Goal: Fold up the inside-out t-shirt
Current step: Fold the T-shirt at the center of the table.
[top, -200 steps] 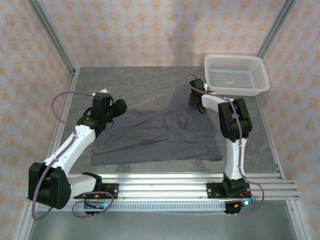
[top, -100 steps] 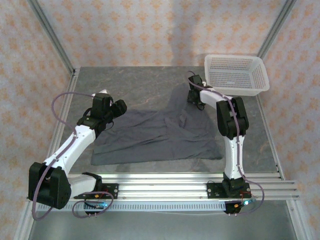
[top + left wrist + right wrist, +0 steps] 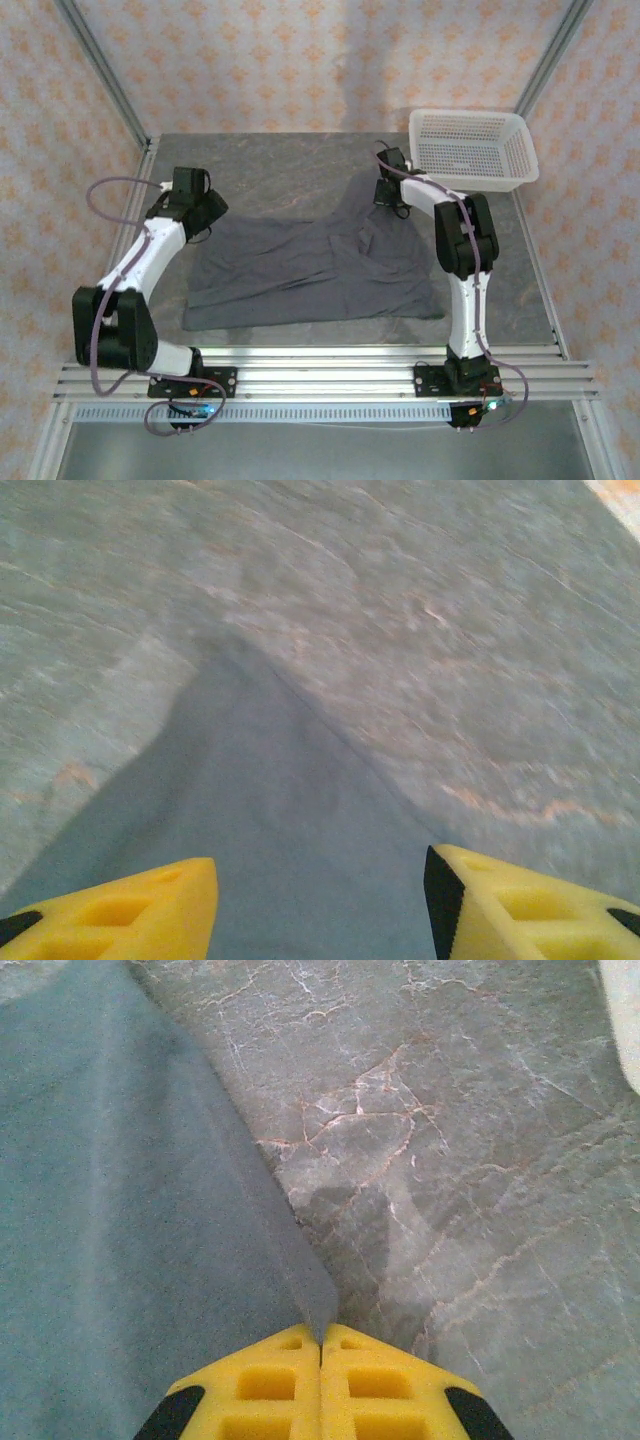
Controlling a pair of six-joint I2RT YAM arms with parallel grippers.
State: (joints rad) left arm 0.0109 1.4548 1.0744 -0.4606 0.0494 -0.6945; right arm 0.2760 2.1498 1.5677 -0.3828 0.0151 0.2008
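Across the middle of the bench lies the t-shirt, its long axis running left edge to right edge, with one flap peaking toward the far right corner. Right fingers pressed together, nipping that flap's edge. Left fingers half apart and empty, over the shirt's far-left corner, which points away from them.

No legible text or labels

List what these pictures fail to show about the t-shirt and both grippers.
Left wrist view: motion blur smears the t-shirt corner; the bottom edge cuts off the left gripper.
Right wrist view: the shut right gripper hides how much cloth it pinches.
Top view: t-shirt seams too small.
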